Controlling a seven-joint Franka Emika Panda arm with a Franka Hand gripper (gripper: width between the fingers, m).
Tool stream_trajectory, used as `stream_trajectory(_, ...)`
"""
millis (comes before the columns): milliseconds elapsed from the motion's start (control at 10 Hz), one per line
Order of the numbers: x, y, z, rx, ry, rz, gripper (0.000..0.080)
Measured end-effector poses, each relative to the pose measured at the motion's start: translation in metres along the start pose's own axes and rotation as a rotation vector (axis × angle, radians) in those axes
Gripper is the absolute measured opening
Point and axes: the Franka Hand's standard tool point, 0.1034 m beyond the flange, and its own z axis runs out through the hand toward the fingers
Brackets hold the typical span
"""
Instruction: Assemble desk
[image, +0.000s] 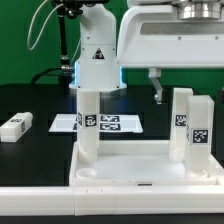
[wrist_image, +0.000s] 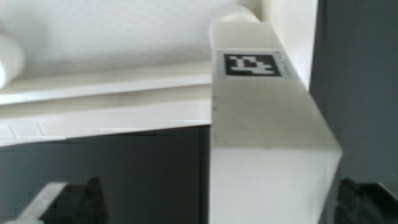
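**benchrat:** Gripper (wrist_image: 217, 202) is spread most of the way and holding nothing. There's a dark fingertip (wrist_image: 71, 203) on either side of an upright leg (wrist_image: 267, 130), with a gap on both sides. So it's straddling, not gripping. How would you play the close?

**pandafan:** Layout first. The tabletop (image: 130, 170) lies rim-up along the front edge of the table (image: 30, 100). That leg (image: 193, 120) stands at the tabletop's corner on the exterior view's right, and another leg (image: 88, 125) stands at the corner on the exterior view's left. A spare leg (image: 14, 126) lies flat on the table, out past the tabletop's edge on the exterior view's left. The marker board (image: 100, 123) sits mid-table behind all of it. Honestly, the right-hand block looks wide and shows two tags, so it might be two legs side by side. I can't tell.

My guess is the step is grabbing that leg to seat it in its corner socket. I'd centre up so both pads land together, since one pad touching first would shove it crooked. Grip flat on opposite faces and stay clear of the tabletop rim. Keep the wrist plumb so any turn goes around the leg's own axis.
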Motion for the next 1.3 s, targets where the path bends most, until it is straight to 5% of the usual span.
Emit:
stream_trajectory(300,0.0,-0.012,0.006,0.037,-0.033,0.041,0.0648)
stream_trajectory(700,-0.003,-0.017,0.009,0.037,-0.035,0.078,0.0622)
stream_trajectory(900,-0.004,-0.017,0.01,0.033,-0.037,0.221,0.0294)
stream_trajectory(1300,-0.004,-0.01,0.01,0.015,-0.043,0.602,0.0294)
